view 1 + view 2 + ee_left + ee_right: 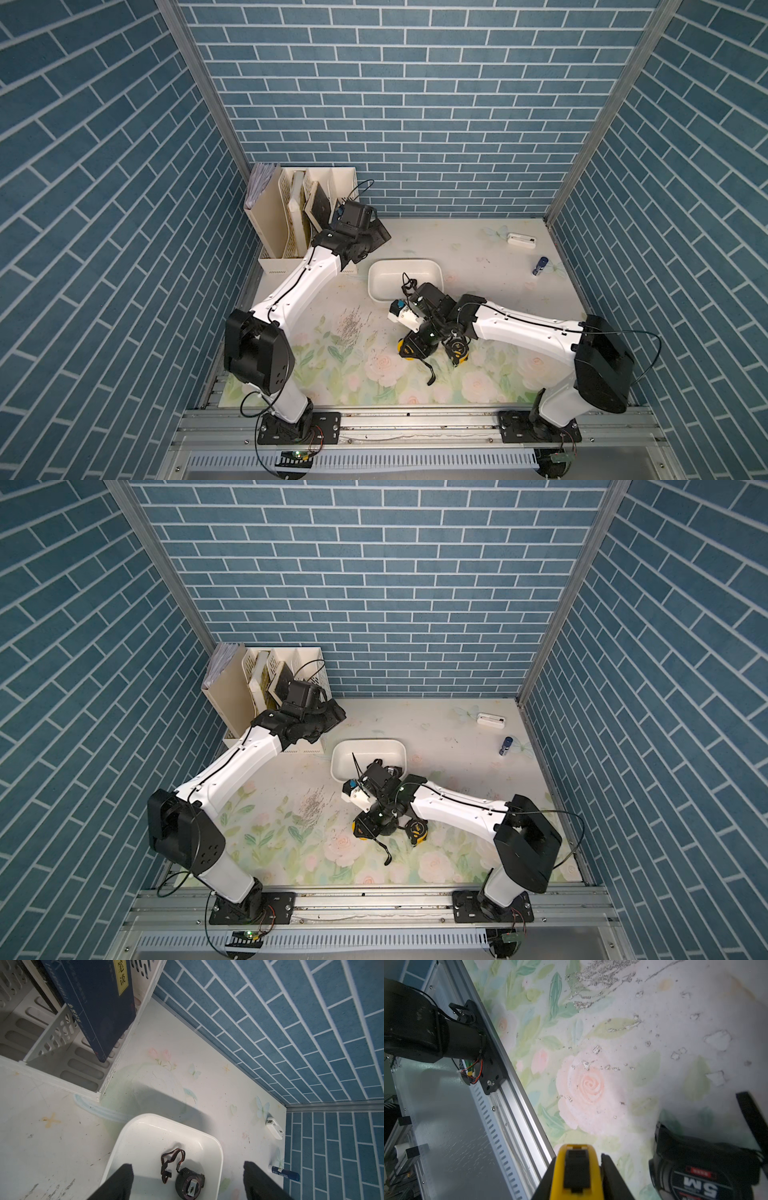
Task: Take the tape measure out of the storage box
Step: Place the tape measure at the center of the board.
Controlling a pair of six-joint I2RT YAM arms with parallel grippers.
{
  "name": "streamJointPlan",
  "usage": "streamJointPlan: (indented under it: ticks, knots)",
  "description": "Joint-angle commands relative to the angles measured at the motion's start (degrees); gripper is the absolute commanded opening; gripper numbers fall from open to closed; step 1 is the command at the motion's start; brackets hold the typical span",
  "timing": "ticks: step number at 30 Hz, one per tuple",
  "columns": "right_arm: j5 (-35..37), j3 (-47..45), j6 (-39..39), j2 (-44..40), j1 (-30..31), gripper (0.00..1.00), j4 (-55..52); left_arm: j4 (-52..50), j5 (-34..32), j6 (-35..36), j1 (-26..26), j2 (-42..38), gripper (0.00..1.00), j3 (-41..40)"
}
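One yellow tape measure (577, 1176) sits clamped in right gripper (579, 1158); left gripper (188, 1164) spread, seemingly empty.

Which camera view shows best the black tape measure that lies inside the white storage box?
The left wrist view: the black tape measure lies in plain sight on the floor of the storage box. In both top views the right arm covers it at least partly. The right wrist view does not show the box.
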Motion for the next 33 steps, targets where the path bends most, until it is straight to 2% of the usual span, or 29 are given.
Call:
streamJointPlan:
  ticks: [1,6,13,18,22,33]
  knots:
    - [-2.38,2.63,-5.67,3.28,0.07,0.0,0.11,-1.8,-2.12,1.32,1.03,-2.8,0.88,-0.55]
    - [-7.12,3.69,-5.99,7.06,-2.26,0.0,4.26,-1.87,-3.23,1.64,1.99,-4.58,0.88,-0.93]
    - [-10.53,7.18,-4.66,11.6,-5.43,0.0,7.55,6.53,-3.6,1.14,2.74,-10.88,0.88,-5.01]
    - [-12.44,12.76,-5.25,16.6,-5.41,0.0,5.88,9.25,-4.46,1.58,2.82,-14.47,0.88,-5.72]
    - [-11.36,18.28,-7.47,20.58,-5.27,0.0,1.45,9.06,-6.26,1.67,2.79,-16.19,0.88,-6.0]
    - [-10.7,24.67,-8.12,28.61,-4.75,0.0,-6.36,6.86,-8.41,0.9,2.83,-17.31,0.88,-6.18]
